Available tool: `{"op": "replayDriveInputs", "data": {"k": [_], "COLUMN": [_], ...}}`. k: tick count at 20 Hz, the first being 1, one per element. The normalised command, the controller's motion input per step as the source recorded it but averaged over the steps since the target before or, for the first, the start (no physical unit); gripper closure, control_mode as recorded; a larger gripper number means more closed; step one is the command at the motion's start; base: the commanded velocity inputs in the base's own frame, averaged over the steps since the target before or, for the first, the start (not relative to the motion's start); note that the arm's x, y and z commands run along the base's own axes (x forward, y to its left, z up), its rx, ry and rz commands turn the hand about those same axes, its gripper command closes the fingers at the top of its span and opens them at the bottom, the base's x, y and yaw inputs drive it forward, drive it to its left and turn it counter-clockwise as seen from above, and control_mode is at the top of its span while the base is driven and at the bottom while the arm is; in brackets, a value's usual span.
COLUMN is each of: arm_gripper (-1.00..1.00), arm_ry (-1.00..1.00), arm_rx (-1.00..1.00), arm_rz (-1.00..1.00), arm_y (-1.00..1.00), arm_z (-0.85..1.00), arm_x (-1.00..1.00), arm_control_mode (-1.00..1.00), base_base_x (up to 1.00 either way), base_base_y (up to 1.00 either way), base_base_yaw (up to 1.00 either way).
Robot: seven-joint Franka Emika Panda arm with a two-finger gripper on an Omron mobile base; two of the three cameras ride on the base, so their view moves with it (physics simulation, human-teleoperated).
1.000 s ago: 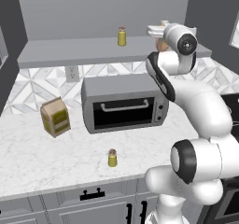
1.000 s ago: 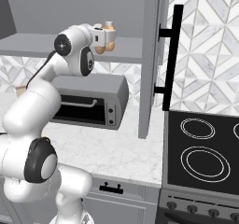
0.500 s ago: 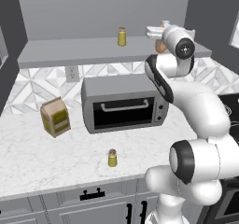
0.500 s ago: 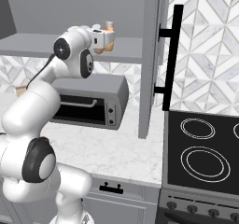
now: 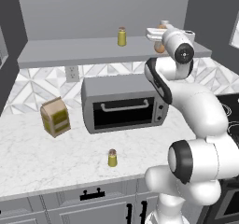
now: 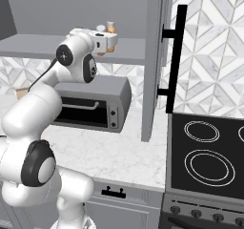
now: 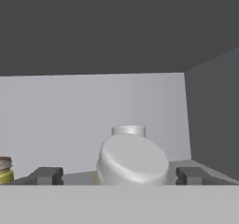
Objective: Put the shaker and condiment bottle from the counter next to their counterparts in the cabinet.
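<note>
Condiment bottle gripped between the tool's fingertips, white cap toward camera, inside the cabinet, twin bottle just behind

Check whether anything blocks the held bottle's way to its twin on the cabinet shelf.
Nothing visible does. The gripper holds the condiment bottle at the cabinet opening; its twin stands right behind it, with bare shelf around. The shelf's shaker sits off to the side.

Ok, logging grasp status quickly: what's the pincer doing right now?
Pincer: closed on the condiment bottle, held up at the cabinet shelf.
</note>
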Motion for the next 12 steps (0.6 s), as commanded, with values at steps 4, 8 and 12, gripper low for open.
{"op": "replayDriveInputs", "data": {"k": [4,8,12], "arm_gripper": [-1.0,-1.0,-1.0], "arm_ry": [-0.02,0.0,-0.03], "arm_rx": [0.0,0.0,0.0], "arm_rz": [0.0,0.0,0.0], "arm_y": [-0.01,-0.01,0.0], "arm_z": [0.0,0.0,0.0], "arm_x": [0.0,-0.05,-0.06], "arm_control_mode": [-1.0,-1.0,-1.0], "base_base_x": [0.0,0.0,0.0], "base_base_y": [0.0,0.0,0.0], "base_base_yaw": [0.0,0.0,0.0]}}
